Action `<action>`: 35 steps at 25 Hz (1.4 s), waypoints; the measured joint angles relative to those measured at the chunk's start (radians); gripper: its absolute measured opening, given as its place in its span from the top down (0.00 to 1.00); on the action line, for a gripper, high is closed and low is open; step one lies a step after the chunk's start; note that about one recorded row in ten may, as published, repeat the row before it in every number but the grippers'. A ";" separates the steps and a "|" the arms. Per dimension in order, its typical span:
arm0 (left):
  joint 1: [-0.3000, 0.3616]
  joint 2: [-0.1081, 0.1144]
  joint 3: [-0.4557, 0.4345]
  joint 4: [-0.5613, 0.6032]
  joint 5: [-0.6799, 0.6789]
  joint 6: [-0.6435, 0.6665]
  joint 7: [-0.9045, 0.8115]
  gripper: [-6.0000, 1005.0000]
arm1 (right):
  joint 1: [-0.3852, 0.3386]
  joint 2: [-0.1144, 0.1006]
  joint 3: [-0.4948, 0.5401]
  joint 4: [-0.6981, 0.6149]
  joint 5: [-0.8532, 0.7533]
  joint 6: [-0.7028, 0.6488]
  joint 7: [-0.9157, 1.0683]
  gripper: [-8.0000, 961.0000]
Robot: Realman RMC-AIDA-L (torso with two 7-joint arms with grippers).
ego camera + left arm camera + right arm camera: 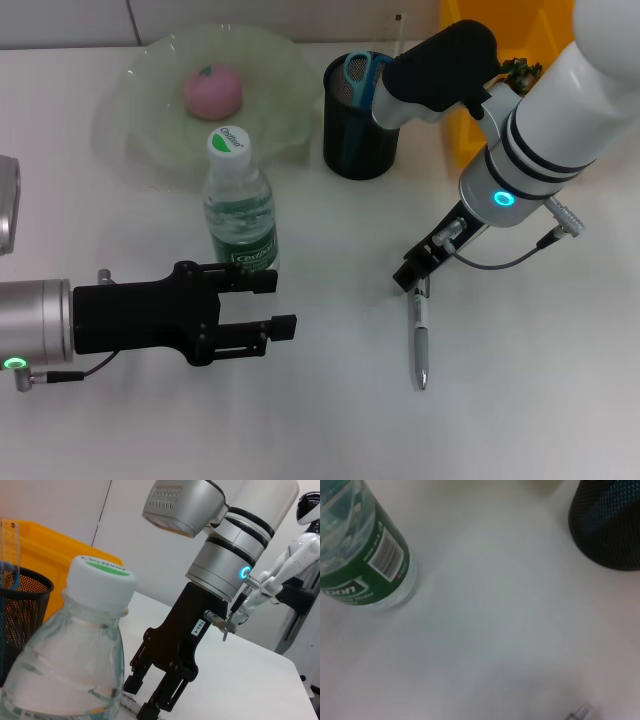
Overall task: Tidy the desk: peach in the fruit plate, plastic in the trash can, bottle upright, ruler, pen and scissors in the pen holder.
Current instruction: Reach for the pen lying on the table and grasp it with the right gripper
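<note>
The pink peach (212, 90) lies in the glass fruit plate (140, 80). The water bottle (240, 205) stands upright in front of the plate. The black mesh pen holder (358, 135) holds the blue-handled scissors (360, 72) and the ruler (398, 35). A silver pen (421, 345) lies flat on the table. My right gripper (412, 278) is low over the pen's far end, open; it also shows in the left wrist view (147, 696). My left gripper (272, 305) is open and empty, just in front of the bottle (85, 645). Plastic is in view.
A yellow bin (500, 70) stands at the back right, to the right of the pen holder (22, 610). The right wrist view shows the bottle (365, 555), the pen holder (610, 525) and an end of the pen (580, 711).
</note>
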 joint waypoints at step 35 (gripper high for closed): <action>0.019 0.003 -0.002 0.001 0.000 0.004 0.004 0.34 | -0.047 -0.009 -0.030 -0.116 -0.002 -0.027 -0.015 0.95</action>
